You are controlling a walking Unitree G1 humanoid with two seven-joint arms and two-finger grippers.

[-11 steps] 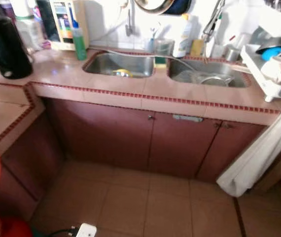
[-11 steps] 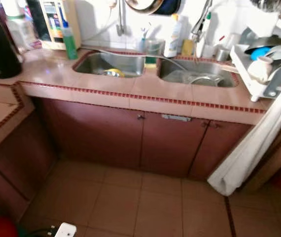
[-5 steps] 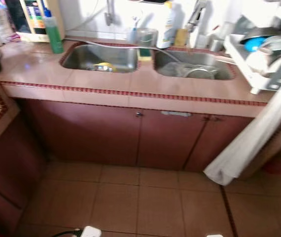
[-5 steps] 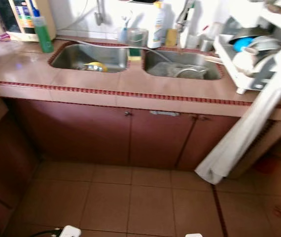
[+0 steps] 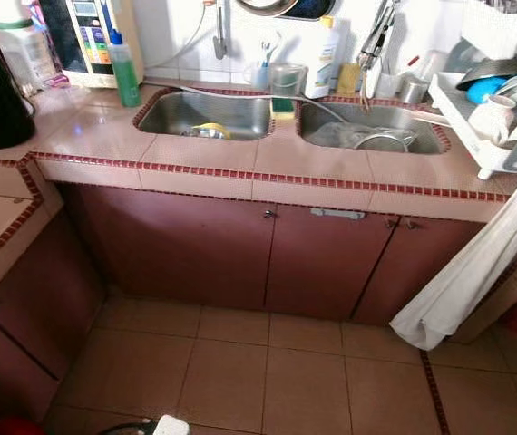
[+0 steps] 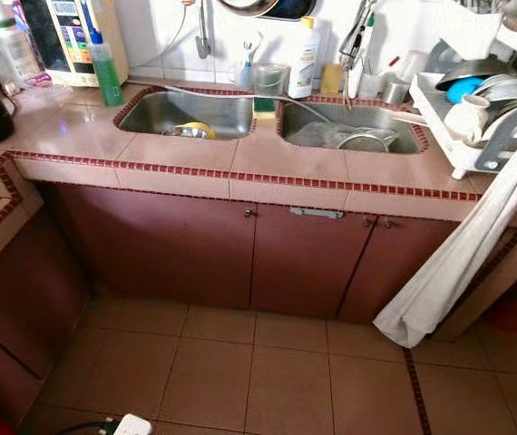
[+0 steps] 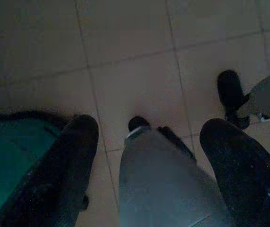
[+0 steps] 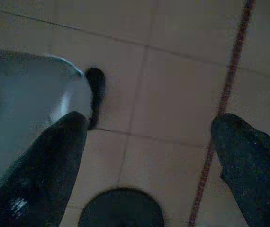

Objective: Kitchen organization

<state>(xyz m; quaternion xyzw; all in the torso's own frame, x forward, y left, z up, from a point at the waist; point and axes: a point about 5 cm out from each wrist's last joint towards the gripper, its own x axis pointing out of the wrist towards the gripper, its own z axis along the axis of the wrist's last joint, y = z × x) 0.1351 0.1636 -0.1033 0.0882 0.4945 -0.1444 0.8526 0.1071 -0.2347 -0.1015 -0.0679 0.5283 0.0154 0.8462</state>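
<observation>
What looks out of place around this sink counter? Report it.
A white cloth hangs off the right end of the counter, trailing almost to the floor beside the cabinet doors. Dishes sit unwashed in the right sink basin, and a yellow item lies in the left basin.

Double sink (image 6: 240,127) in tiled counter (image 6: 268,177) above cabinet doors (image 6: 204,254).

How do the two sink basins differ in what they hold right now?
The left basin holds a small yellow item near its front edge and is otherwise mostly bare steel. The right basin is fuller, with a metal strainer and what looks like clear plastic or dishes. A hose runs down into the right basin, none into the left. Both are steel, set side by side in the pink tiled counter.
</observation>
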